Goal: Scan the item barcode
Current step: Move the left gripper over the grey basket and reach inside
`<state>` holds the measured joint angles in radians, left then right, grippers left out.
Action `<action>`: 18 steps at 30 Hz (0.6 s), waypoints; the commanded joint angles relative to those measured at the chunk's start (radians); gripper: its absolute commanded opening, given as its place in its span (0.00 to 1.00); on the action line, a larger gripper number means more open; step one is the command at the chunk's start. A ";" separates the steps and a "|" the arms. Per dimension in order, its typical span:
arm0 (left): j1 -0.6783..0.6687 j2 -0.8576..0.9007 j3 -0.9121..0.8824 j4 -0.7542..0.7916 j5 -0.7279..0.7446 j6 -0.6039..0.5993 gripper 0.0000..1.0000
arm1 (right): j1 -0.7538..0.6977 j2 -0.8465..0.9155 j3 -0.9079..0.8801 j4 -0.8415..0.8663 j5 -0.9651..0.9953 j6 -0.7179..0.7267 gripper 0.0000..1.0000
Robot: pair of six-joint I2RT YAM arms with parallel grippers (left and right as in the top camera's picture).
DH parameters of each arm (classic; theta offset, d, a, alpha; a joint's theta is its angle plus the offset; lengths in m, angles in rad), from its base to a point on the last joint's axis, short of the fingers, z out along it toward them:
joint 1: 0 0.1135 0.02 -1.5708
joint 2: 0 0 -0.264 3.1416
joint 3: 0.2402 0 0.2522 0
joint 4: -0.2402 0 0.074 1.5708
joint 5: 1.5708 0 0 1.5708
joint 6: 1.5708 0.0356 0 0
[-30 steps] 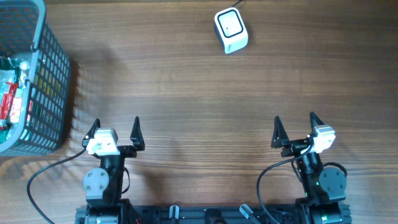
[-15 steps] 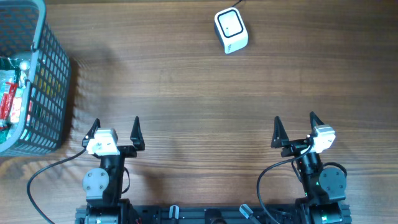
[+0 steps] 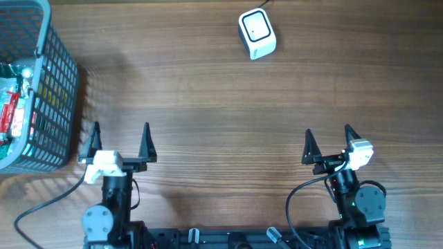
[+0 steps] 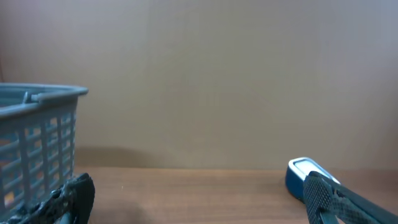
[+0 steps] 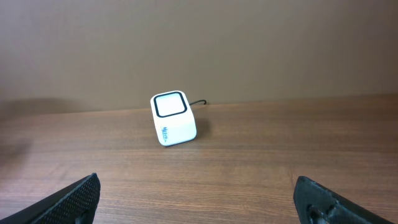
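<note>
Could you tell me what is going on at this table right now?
Nothing is being handled yet. Both arms sit at the near edge of the table, with the left gripper and the right gripper open and empty. The items to scan lie in the grey basket at the far left. The white barcode scanner stands untouched at the far side of the table.

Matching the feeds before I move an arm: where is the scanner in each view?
Overhead: scanner at top centre, near the far edge of the table.
Left wrist: scanner low at the right, only partly showing.
Right wrist: scanner left of centre, resting on the wood.
Shared landmark: the wooden table, in all three; the basket shows only overhead and in the left wrist view.
</note>
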<state>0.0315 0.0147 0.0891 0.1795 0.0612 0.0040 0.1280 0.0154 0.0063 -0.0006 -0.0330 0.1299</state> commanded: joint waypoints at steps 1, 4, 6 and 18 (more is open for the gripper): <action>0.006 0.013 0.189 -0.058 0.029 0.028 1.00 | -0.004 -0.004 -0.001 0.004 0.005 0.004 1.00; 0.006 0.073 0.367 -0.196 0.036 0.050 1.00 | -0.004 -0.004 -0.001 0.004 0.005 0.004 1.00; 0.006 0.145 0.503 -0.311 0.045 0.070 1.00 | -0.004 -0.004 -0.001 0.004 0.005 0.003 1.00; 0.006 0.953 1.619 -1.273 0.050 0.101 1.00 | -0.004 -0.004 -0.001 0.004 0.005 0.004 1.00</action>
<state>0.0322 0.7559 1.4696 -0.9501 0.1032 0.0860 0.1280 0.0158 0.0063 0.0006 -0.0330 0.1299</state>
